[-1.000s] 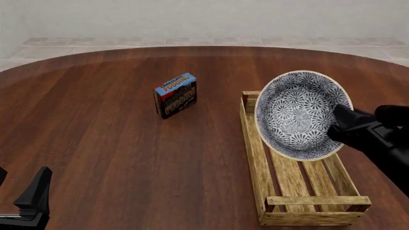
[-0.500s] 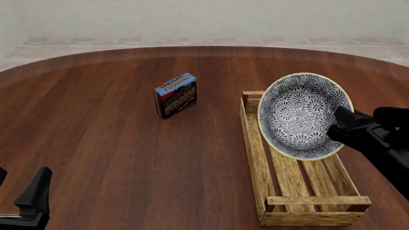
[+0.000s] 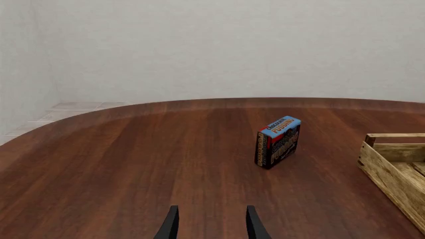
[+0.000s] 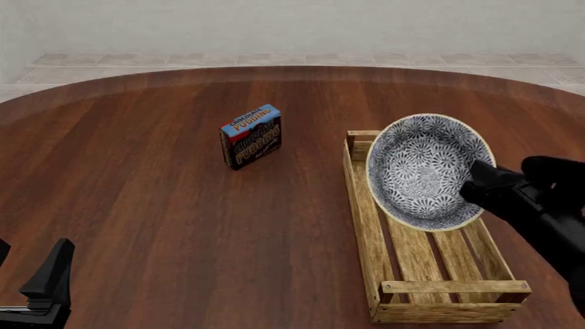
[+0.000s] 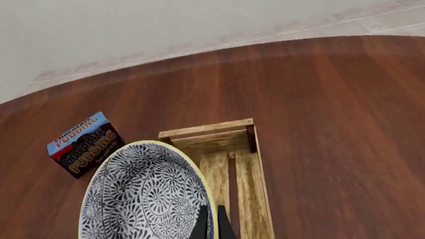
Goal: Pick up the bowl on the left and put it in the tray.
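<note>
Right claw [image 4: 477,179] pinches bowl [image 4: 422,170] by its rim, bowl tilted, held over far end of tray [image 4: 429,257]. Left claw [image 3: 209,224] spread, nothing between fingers, low over desk [image 4: 164,226]. Pudding box [image 4: 249,136] upright, apart from tray.

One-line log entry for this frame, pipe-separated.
right gripper: shut on bowl rim | bowl: tilted, over tray far end | left gripper: open, idle | pudding box: untouched

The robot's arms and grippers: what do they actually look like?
Both are plain matte black with no markings or cables visible. The right gripper sits on a chunky, blocky arm with rounded joints. The left gripper ends in two slim, flat, tapering fingers.
</note>
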Tool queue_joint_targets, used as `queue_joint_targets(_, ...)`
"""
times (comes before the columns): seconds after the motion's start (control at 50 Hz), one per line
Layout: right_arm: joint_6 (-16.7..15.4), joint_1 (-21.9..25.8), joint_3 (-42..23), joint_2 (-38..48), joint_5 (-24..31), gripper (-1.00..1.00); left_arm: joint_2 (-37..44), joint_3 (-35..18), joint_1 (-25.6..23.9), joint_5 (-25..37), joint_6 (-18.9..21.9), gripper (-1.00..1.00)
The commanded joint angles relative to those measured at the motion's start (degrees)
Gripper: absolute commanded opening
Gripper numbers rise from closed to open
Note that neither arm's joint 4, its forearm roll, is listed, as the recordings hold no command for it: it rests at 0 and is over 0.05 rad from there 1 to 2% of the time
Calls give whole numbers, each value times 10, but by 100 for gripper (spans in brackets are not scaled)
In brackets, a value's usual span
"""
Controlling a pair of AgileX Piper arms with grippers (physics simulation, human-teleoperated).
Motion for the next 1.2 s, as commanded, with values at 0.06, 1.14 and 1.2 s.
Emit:
queue_joint_targets(0.06, 27, 1, 2, 21, -2, -100, 0, 0, 0, 0, 0, 100)
queue_joint_targets(1.14, 34, -35, 32, 83, -33, -100, 0, 0, 0, 0, 0, 100)
queue_joint_targets(1.2, 36, -32, 36, 89, -39, -100, 0, 0, 0, 0, 0, 100)
